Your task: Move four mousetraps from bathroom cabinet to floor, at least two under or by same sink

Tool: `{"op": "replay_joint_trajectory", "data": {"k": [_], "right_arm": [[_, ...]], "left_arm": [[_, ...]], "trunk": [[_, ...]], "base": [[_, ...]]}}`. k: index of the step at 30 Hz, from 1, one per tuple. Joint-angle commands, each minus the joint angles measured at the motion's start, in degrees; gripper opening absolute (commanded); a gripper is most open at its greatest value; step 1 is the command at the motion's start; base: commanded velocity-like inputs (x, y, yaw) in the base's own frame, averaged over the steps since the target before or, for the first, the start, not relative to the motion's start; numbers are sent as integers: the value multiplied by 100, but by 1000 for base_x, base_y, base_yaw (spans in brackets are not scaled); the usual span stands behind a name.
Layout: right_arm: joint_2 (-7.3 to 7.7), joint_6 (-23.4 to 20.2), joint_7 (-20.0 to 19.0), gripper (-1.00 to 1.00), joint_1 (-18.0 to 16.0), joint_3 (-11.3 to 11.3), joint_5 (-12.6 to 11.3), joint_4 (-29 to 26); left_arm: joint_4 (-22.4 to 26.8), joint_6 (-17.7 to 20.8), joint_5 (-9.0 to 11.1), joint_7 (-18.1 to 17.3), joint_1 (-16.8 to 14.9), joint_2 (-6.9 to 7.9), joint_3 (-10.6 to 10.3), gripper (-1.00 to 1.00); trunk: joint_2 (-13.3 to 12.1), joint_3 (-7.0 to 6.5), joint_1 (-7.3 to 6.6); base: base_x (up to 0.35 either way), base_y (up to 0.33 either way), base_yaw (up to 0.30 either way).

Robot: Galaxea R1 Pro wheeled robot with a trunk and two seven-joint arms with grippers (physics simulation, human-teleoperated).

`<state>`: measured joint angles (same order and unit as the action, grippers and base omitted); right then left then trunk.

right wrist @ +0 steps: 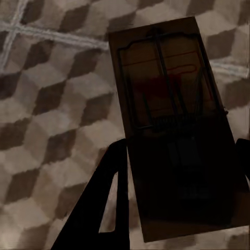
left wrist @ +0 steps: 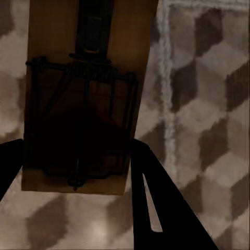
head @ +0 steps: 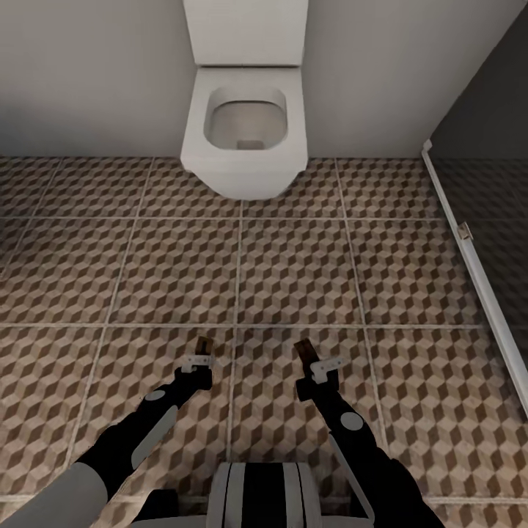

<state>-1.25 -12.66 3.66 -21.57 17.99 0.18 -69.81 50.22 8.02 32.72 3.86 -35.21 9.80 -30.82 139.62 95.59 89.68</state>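
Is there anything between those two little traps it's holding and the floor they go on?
Nothing visible: the left gripper and right gripper each hold a mousetrap over bare tiled floor. The toilet stands farther ahead.

Head view steeply down over cube-patterned floor (head: 293,271); both wrist views close above that same floor.

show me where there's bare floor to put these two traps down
Bare tile runs between the left gripper, the right gripper and the toilet; more lies left of the toilet along the wall. Tightest is the right side, by the white rail. Each jaws pair holds a mousetrap.
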Motion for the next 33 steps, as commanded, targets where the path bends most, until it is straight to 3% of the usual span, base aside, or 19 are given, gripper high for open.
{"op": "replay_joint_trajectory", "data": {"k": [1,12,20,33], "right_arm": [[1,-35,29,-100,-2,11,-9,-11],[-4,-35,29,-100,1,11,-9,-13],[-5,-35,29,-100,0,12,-9,-14],[-7,-35,29,-100,-1,20,-9,-15]], "left_arm": [[10,15,41,54,-4,7,-29,-100],[-5,15,41,54,-4,-19,-40,-100],[-16,15,41,54,-4,-27,-162,-100],[-56,13,41,54,-4,-22,-178,-100]], "trunk": [[1,3,1],[1,3,1],[1,3,1],[1,3,1]], "base": [[221,215,0],[279,140,0],[313,-147,0],[294,-144,0]]}}
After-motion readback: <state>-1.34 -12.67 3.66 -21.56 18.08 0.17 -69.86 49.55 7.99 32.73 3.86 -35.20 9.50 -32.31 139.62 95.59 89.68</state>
